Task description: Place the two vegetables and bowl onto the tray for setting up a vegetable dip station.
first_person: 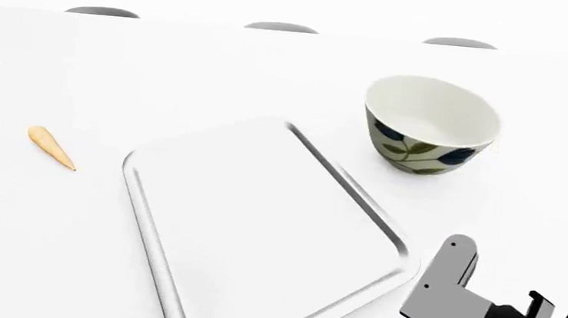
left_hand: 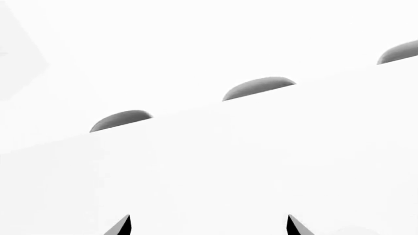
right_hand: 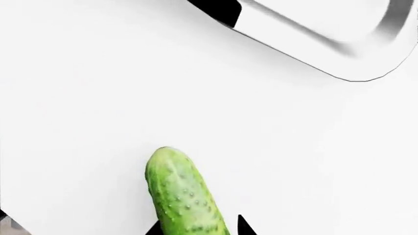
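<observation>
Plain white desk (first_person: 271, 73): right hand (right_hand: 197, 226) straddles the bumpy dark-green cucumber (right_hand: 183, 193), whether pinching it I cannot tell, near the flat silver-white metal tray (right_hand: 353, 44) corner; centre the fingers on its body, squeeze firmly, then lift level towards the tray.

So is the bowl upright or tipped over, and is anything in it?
Upright and empty: the bowl stands on the table beyond the tray, rim up, and its plain inside shows nothing.

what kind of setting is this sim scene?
Likely a kitchen or dining worktop, rendered bare and white: a patterned bowl, a metal tray, a carrot and a cucumber lie on the white table.
</observation>
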You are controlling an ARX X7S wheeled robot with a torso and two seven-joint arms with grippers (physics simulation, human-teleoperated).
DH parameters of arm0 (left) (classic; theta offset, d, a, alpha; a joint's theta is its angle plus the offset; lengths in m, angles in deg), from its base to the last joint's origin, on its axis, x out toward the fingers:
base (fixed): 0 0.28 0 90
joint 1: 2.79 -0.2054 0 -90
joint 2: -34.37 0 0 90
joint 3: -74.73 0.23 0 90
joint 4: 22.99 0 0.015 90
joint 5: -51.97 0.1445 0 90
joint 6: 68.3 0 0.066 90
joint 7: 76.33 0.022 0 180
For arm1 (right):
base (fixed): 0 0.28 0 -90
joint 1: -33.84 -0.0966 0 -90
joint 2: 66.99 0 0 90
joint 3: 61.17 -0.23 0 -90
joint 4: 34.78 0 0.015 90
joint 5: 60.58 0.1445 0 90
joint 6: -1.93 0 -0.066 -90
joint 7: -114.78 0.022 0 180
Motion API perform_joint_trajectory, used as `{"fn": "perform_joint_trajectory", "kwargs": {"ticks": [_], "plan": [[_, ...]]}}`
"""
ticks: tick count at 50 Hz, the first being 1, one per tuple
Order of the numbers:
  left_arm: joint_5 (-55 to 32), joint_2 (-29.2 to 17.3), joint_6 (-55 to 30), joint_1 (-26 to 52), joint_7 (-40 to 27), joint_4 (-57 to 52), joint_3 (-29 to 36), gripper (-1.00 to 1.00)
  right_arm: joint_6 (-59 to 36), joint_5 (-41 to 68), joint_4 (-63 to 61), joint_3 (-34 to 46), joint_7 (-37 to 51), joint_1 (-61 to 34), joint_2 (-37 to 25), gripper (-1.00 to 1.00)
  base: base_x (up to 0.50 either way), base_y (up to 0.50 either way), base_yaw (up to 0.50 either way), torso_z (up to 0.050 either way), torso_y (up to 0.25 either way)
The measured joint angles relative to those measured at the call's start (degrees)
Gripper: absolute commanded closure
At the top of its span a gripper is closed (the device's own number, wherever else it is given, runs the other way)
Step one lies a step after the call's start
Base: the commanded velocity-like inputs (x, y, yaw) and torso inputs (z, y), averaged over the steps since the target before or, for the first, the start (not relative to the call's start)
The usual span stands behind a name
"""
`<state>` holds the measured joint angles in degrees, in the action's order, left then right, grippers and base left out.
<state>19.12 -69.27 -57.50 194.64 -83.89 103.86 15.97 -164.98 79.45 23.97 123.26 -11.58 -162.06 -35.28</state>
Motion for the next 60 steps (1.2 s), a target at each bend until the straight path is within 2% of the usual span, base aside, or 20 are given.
{"fn": "perform_joint_trajectory", "kwargs": {"ticks": [16, 23, 34, 44, 50, 60], "plan": [[-0.4, -0.5, -0.7, 0.1, -0.9, -0.6, -0.4, -1.0, -3.1, -0.2, 1.0, -0.3, -1.9, -1.1, 2.4, 1.0, 0.0, 0.0, 0.0, 0.0, 0.0], [-0.5, -0.6, -0.9, 0.1, -1.3, -0.8, -0.6, -1.0, -4.8, 4.4, 1.5, 0.0, -1.5, -7.6, 2.4, 1.0, 0.0, 0.0, 0.0, 0.0, 0.0], [-0.8, -0.7, -0.9, 0.0, -1.5, -0.9, -0.5, -1.0, -7.5, 12.2, 7.4, 0.7, -0.9, -19.6, 5.9, 1.0, 0.0, 0.0, 0.0, 0.0, 0.0], [-1.1, -0.8, -0.9, -0.1, -1.7, -1.1, -0.5, -1.0, -9.5, 15.2, 14.0, -1.4, -0.9, -24.1, 10.2, 1.0, 0.0, 0.0, 0.0, 0.0, 0.0], [-1.2, -0.5, -0.5, -0.1, -1.4, -0.6, -0.1, -1.0, -10.9, 11.5, 19.2, -4.8, -4.4, -22.9, 15.2, 1.0, 0.0, 0.0, 0.0, 0.0, 0.0], [-1.3, -0.2, 0.2, 0.1, -0.8, 0.2, 0.5, -1.0, -11.8, -2.9, 27.8, -9.1, -18.2, -20.8, 23.9, 1.0, 0.0, 0.0, 0.0, 0.0, 0.0]]}}
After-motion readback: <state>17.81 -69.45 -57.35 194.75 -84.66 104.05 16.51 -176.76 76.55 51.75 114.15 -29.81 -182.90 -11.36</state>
